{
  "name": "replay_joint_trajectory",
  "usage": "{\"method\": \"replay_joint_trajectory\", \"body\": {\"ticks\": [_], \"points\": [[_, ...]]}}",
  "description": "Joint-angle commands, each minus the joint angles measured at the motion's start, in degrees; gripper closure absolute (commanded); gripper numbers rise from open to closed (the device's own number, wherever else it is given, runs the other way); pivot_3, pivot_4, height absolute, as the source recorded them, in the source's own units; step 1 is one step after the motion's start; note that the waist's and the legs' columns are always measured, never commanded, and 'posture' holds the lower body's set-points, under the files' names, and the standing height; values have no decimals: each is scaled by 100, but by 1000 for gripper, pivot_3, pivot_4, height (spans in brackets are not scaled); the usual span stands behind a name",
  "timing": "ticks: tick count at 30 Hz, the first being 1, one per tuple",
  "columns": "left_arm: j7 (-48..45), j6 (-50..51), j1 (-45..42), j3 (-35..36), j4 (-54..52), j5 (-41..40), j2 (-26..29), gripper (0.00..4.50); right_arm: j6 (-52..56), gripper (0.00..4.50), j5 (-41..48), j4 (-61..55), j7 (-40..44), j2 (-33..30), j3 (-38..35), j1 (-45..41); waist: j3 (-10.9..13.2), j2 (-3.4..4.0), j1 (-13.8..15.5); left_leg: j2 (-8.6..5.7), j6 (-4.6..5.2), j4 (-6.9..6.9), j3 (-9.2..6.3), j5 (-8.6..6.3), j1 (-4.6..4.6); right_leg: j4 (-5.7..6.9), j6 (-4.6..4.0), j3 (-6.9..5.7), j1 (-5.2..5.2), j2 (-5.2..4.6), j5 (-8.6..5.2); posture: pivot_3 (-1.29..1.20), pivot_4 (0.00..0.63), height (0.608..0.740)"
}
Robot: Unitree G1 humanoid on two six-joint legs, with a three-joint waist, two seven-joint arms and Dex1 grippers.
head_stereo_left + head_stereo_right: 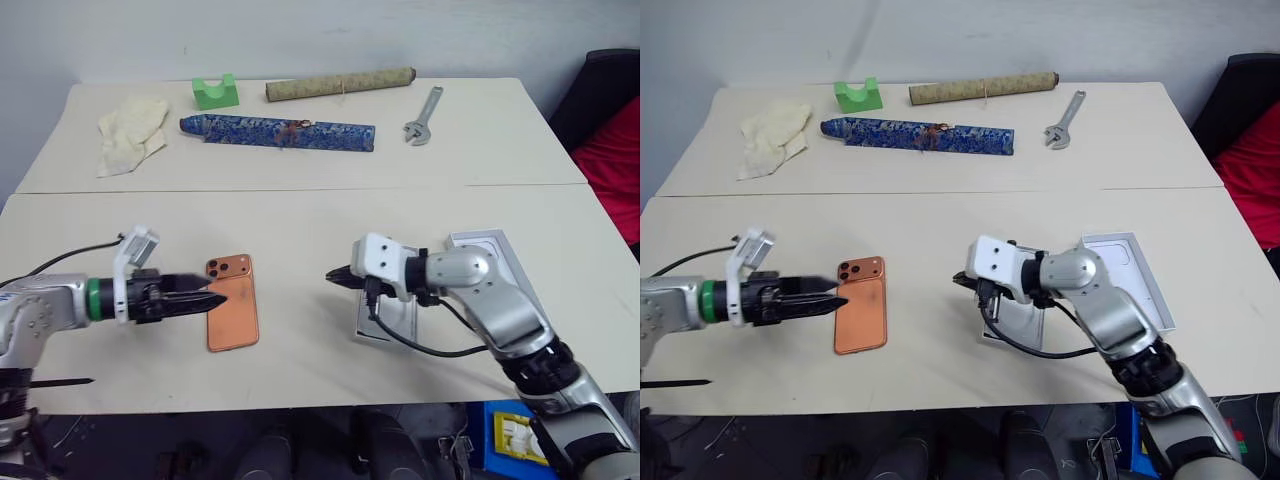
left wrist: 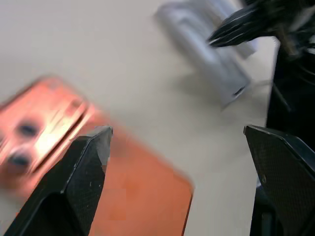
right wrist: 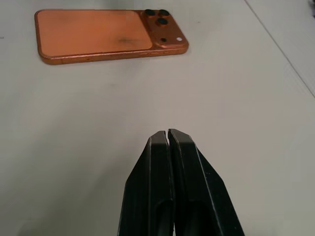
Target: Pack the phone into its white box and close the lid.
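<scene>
Table: you have two pale tabletops [image 1: 300, 215] butted together, seam running left to right.
Phone: phone [image 1: 233, 302] lies back-up on the near top, left of centre.
Left gripper: your left gripper [image 1: 214, 297] is wide open over the phone's left edge, holding nothing.
Right gripper: right gripper [image 1: 336, 275] is closed, empty, right of the phone.
Box: white box [image 1: 1018, 316] sits under your right arm, lid [image 1: 1137, 277] just right.
Far top: cloth [image 1: 130, 132], wrench [image 1: 423, 116].
</scene>
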Motion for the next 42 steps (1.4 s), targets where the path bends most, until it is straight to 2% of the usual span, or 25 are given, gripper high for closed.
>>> {"method": "replay_joint_trajectory", "body": {"ticks": [1,6,11,19,23,27,33,36,40,42], "points": [[326,959,-2,134,310,-48,186,0,-404,4449,-282,446,-12,380,337,-374,1,-1,9,0,0,1,0,0,0,3,0,0,-1,1,0,0,150,740],[1063,1873,-189,125,472,48,-307,0,-803,4449,-743,1290,74,931,891,-818,-2,2,5,-5,0,2,0,0,-1,16,0,3,-9,-1,0,0,150,740],[1341,2214,-98,-208,-102,11,-756,0,-943,4449,-1053,1897,200,1236,1193,-1065,-12,20,35,-21,4,5,-5,3,16,20,0,2,4,-12,0,0,150,740],[1750,2282,-40,-875,-288,268,-1340,0,-883,4449,-1276,2228,393,1490,1351,-1149,-135,153,22,-55,17,2,-14,9,43,20,1,7,23,-49,0,0,150,740],[1969,2570,-331,-804,-107,221,-2051,0,-769,4449,-1196,2236,511,1665,1295,-1151,-166,203,64,-84,35,-10,-18,21,74,21,4,7,50,-78,-2,0,150,740],[2013,2636,-371,-581,-112,36,-2495,0,-668,4449,-1153,2185,616,1744,1225,-1120,-173,212,83,-105,44,-17,-48,27,133,11,8,22,127,-83,-4,0,150,740],[2248,2636,-418,-285,272,-366,-2556,0,-665,4449,-1230,2183,642,1679,1131,-1064,-176,210,99,-123,38,-19,-136,31,141,5,9,37,134,-80,-4,0,150,740],[2312,2636,-446,-209,389,-564,-2497,589,-684,4500,-1250,2189,643,1671,1108,-1050,-176,209,95,-135,39,-27,-151,34,139,6,10,43,135,-82,-5,0,150,740],[2458,2636,-583,-194,579,-866,-2494,1722,-700,4500,-1212,2198,604,1741,1041,-1019,-169,189,56,-145,44,-45,-154,40,116,11,10,52,128,-88,-5,0,150,740],[2564,2636,-613,-269,571,-913,-2500,1722,-704,4500,-1222,2198,597,1767,1034,-1011,-165,157,21,-144,42,-52,-164,41,104,14,10,51,114,-86,-5,0,150,740]]}}
